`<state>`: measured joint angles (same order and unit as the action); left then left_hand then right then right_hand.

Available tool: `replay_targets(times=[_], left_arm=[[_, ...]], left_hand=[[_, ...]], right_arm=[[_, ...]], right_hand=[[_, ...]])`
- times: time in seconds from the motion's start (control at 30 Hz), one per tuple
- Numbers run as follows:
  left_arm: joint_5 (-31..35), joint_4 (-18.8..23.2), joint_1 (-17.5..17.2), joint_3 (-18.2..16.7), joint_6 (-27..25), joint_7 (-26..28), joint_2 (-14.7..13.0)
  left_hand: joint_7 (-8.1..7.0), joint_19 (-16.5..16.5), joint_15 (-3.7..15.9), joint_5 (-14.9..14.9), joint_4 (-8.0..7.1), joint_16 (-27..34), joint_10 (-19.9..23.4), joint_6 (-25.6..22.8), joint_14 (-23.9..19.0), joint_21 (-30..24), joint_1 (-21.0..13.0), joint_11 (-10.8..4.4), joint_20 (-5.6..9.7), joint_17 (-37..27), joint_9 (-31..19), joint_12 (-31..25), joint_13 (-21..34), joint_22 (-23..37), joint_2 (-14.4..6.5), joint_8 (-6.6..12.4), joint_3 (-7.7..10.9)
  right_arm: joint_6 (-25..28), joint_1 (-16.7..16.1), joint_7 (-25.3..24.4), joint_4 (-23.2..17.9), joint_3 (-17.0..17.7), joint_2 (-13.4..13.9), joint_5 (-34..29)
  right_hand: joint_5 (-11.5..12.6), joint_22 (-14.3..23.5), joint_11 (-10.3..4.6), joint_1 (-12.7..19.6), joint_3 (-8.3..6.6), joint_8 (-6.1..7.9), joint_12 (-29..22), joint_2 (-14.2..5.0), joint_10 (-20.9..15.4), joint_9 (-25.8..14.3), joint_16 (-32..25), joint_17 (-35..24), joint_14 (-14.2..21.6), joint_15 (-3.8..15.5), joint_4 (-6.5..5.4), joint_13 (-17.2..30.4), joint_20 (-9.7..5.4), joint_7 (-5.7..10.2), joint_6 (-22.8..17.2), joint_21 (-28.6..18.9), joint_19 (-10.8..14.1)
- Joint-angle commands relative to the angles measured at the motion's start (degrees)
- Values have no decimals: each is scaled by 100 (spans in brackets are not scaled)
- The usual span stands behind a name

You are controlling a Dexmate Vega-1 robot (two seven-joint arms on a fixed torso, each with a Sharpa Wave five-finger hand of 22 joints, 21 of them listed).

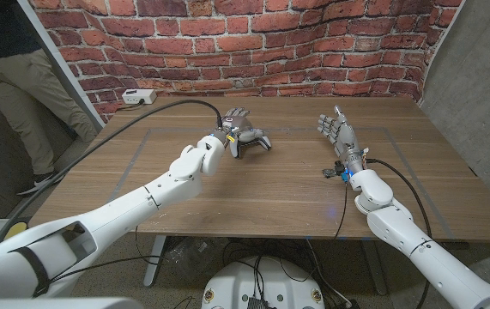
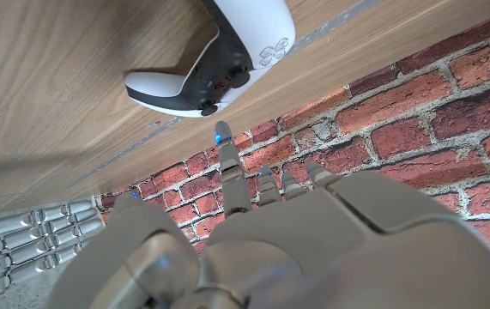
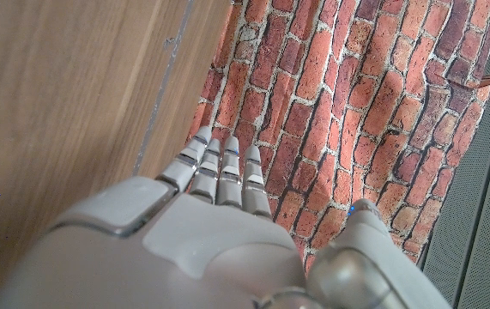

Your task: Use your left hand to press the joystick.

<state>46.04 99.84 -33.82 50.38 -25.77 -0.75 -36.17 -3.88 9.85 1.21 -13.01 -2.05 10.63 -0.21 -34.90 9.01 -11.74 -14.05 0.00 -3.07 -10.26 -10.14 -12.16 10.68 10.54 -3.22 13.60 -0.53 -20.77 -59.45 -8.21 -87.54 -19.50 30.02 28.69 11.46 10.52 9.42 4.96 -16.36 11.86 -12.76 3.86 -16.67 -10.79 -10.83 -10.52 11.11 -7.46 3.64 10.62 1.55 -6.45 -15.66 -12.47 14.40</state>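
Both white arms reach over the wooden table [image 1: 227,197] in the head view: left hand [image 1: 236,127] hovers over a game controller [image 1: 251,144] mid-table, well clear of edges; right hand [image 1: 337,133] stands apart, open-fingered. Left wrist view: fingers [image 2: 227,167] extended just short of the controller's joystick [image 2: 209,109], gripping nothing. Right wrist view: straight fingers [image 3: 219,172] beside bare wood, brick-printed sheet [image 3: 347,94] beyond.

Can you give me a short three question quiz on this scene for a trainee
1. True or false: the left hand is gripping the game controller.
2. Which hand is over the controller on the table? A) left B) right C) neither
3. Fill in: the sheet behind the table is printed to look like ____.

Key: 1. false, its extended finger is apart from the controller in the left wrist view. 2. A; the right hand stands away to the side. 3. brick.
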Motion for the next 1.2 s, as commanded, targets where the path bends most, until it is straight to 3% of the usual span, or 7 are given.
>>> replay_targets(times=[0.03,1.2], left_arm=[[-50,-52,46,32,22,-6,35],[-176,-285,210,180,70,-133,118]], left_hand=[[-11,122,15,-18,-12,24,25,6,-43,-46,-26,-38,-12,-19,-15,-6,3,29,-41,-31,-29],[-41,122,22,-19,11,20,36,-87,-98,-46,-111,-82,-27,-18,-19,4,3,26,-83,-76,-30]], right_arm=[[20,-33,-24,-28,12,7,18],[17,7,-18,11,9,-16,23]], right_hand=[[28,26,1,6,7,-20,-5,-67,-46,-9,-1,-21,4,-21,5,6,29,-6,-38,34,-8],[27,27,-7,12,27,-41,9,-84,-42,-9,7,-20,-1,-19,15,7,43,6,-18,39,-11]])
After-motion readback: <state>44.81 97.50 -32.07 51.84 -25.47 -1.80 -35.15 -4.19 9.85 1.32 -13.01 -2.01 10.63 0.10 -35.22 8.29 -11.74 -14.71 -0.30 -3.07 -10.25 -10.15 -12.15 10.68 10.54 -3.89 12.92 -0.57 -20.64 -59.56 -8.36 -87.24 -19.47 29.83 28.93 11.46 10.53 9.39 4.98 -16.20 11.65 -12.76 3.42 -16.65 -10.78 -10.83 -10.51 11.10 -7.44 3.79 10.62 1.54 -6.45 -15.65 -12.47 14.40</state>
